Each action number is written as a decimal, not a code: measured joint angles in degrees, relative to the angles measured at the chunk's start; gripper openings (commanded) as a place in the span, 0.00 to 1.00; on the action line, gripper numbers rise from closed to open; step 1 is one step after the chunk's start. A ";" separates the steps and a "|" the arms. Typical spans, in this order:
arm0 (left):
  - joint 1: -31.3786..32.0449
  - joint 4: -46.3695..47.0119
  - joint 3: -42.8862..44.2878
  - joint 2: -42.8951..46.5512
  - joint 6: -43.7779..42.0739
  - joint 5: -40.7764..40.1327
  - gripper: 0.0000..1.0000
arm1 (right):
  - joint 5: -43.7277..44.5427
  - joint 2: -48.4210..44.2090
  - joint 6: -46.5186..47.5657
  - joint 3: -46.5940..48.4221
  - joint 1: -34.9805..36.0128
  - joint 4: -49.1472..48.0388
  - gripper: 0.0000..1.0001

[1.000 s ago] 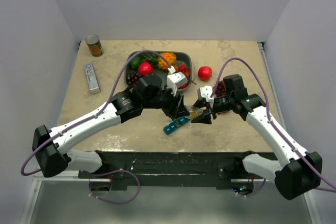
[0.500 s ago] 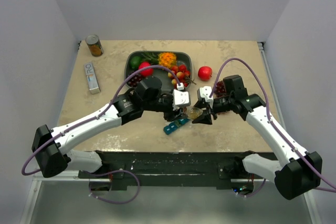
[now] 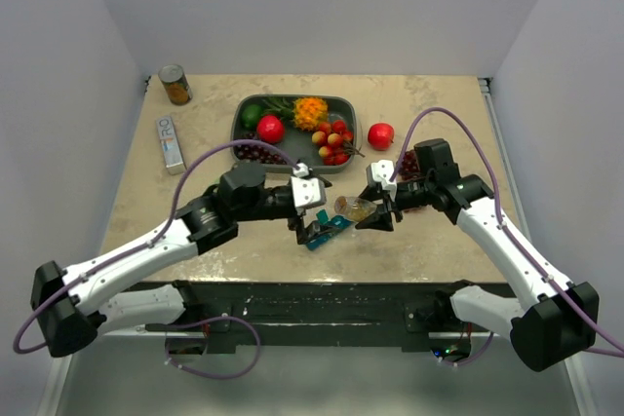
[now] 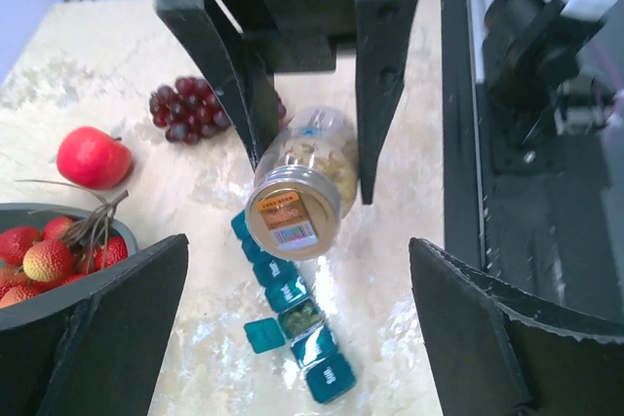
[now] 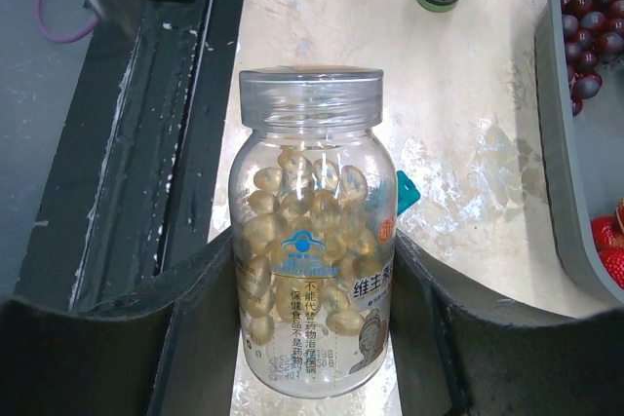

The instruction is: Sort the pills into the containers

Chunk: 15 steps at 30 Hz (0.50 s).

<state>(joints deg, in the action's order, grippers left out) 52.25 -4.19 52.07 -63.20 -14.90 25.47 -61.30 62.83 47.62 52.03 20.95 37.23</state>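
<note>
A: L gripper [image 4: 298, 243]?
B: Fingers are seen spread wide, nothing held betw. them.
A: R gripper [image 5: 314, 270]?
B: Closed on a clear pill bottle [image 5: 310, 143], cap on, held tilted above the table [image 3: 439, 104].
A: Pill strip [image 4: 292, 311]?
B: It's laid flat on the table near the front edge, partly under the bottle, in front of the fruit tray [image 3: 292, 101]. One lid is flipped open; the others in view are shut.

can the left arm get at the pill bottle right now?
Probably yes. The left fingers stand wide open facing the bottle end-on, with nothing between. The right fingers grip only its sides, over the organiser.
</note>
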 measured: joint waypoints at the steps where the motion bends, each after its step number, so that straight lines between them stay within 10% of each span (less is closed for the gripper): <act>1: -0.02 0.96 -1.01 2.21 2.10 -0.22 0.99 | 0.02 0.00 0.00 0.00 0.00 -0.02 0.00; 15: -0.46 -3.74 2.10 3.19 49.00 -15.50 0.89 | 0.17 0.00 -0.20 0.00 -0.02 -0.92 0.00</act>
<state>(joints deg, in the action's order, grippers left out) 51.79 -7.92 54.17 -60.01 34.11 9.98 -61.12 62.83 47.42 52.03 20.93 36.32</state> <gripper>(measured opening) 0.922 0.551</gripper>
